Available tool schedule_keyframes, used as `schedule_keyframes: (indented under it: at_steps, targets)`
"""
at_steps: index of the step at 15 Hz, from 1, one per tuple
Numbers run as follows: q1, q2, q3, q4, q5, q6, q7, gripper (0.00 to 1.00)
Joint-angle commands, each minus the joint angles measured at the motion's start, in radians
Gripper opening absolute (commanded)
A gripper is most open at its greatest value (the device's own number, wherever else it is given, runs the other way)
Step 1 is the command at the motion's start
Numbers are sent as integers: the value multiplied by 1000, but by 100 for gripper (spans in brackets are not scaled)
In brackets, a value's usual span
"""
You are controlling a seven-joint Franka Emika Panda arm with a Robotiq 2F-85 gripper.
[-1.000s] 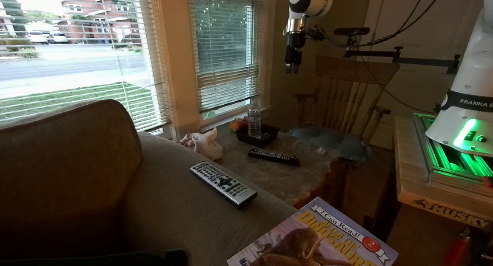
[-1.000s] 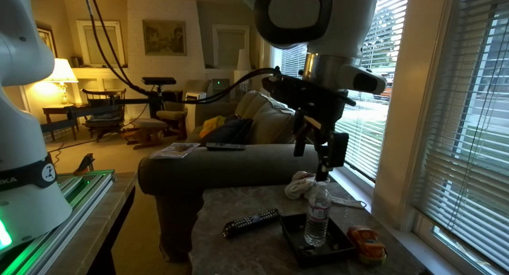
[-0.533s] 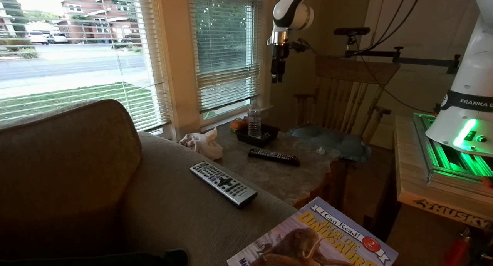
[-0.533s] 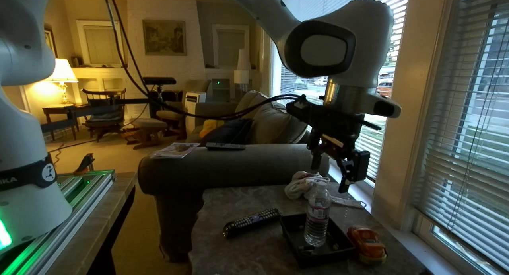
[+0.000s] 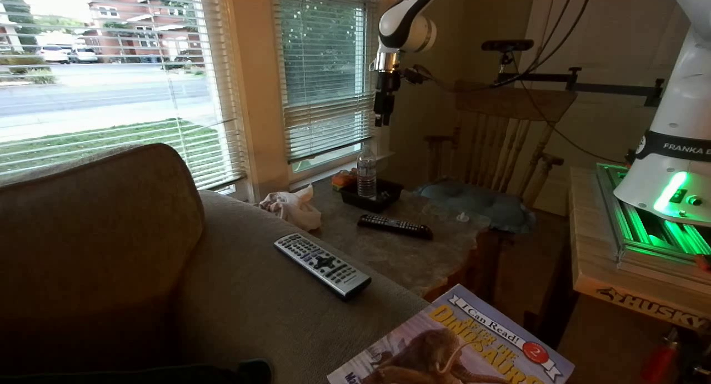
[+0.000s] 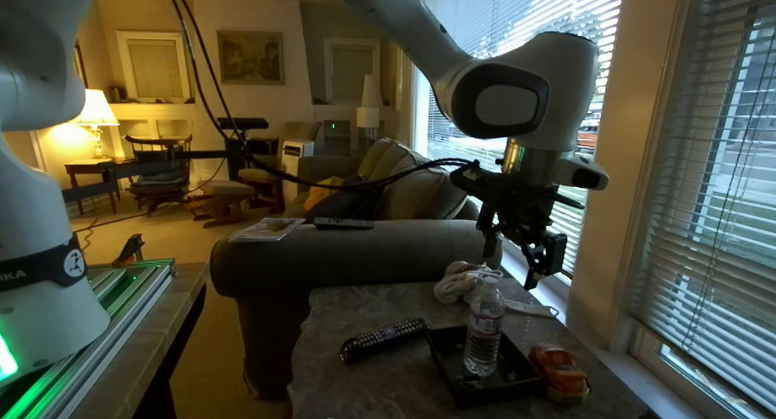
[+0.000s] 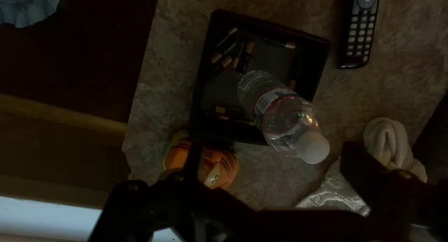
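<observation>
Gripper (image 6: 510, 268) shifted toward window (image 5: 328, 61), jaws apart, near clear bottle (image 6: 483, 331), "After the Dinosaurs" book (image 5: 455, 342), "HUSKY" bench (image 5: 639, 300)

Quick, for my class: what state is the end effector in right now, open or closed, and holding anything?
End effector: open, holding nothing; the plastic bottle stands apart from it, in the black tray.
</observation>
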Motion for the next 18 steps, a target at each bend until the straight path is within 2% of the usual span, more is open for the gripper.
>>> schedule_keyframes:
  at_steps: [1,16,17,18]
  targets:
    - [-10,58,29,69,-7,-17,6,100]
    - [4,198,68,214,-18,-116,7,99]
    - [5,204,68,224,-19,-124,7,89]
    - [5,209,68,231,-19,-129,7,75]
